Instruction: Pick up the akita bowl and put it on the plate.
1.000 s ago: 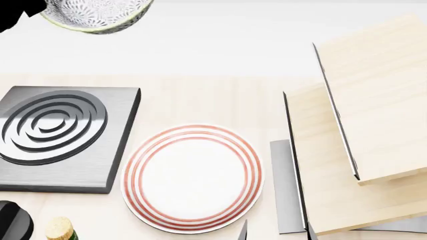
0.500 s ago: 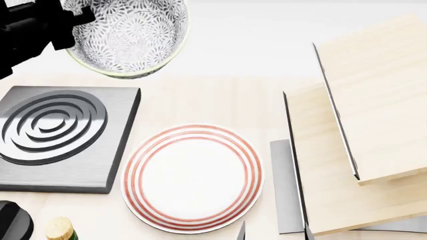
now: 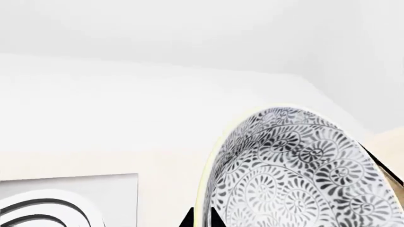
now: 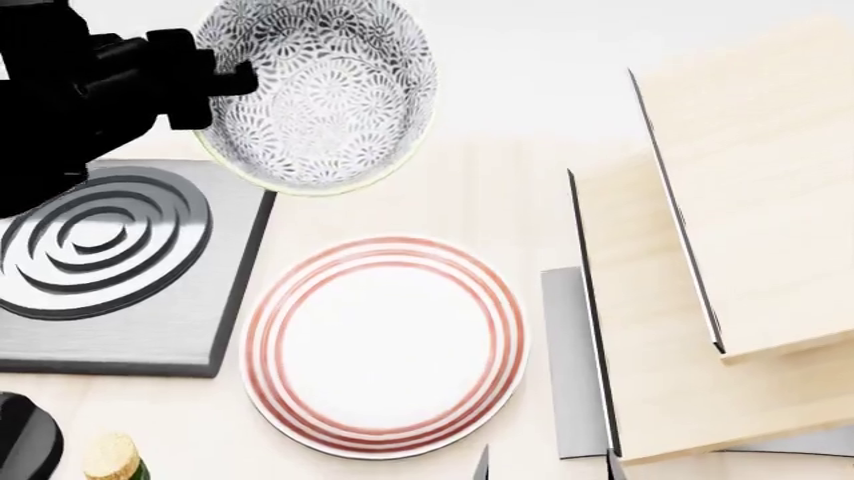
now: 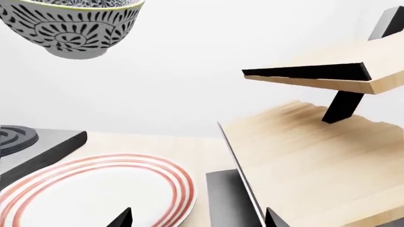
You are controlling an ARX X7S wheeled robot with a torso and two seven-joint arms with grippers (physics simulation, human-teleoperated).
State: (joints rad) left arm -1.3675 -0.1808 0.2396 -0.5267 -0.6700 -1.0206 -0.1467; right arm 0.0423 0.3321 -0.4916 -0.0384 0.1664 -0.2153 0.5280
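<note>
The akita bowl (image 4: 324, 95), white with a dense dark floral pattern, hangs in the air above the burner's far right corner, beyond the plate. My left gripper (image 4: 240, 78) is shut on the bowl's left rim; in the left wrist view its two tips (image 3: 200, 221) pinch the bowl's (image 3: 296, 175) wall. The plate (image 4: 384, 345), white with red rings, lies flat on the wooden counter in front of the bowl. My right gripper (image 5: 197, 218) is open and holds nothing, low by the plate's (image 5: 94, 189) near right side. From there the bowl (image 5: 69, 26) shows high up.
A dark grey square burner (image 4: 107, 265) with raised rings sits left of the plate. A wooden two-tier rack (image 4: 721, 250) with dark metal supports fills the right side. A cork-topped bottle (image 4: 114, 458) and a black object (image 4: 24, 440) stand at the near left edge.
My left arm has carried the bowl down and to the right, from the far left corner towards the plate. The head view has shifted slightly.
</note>
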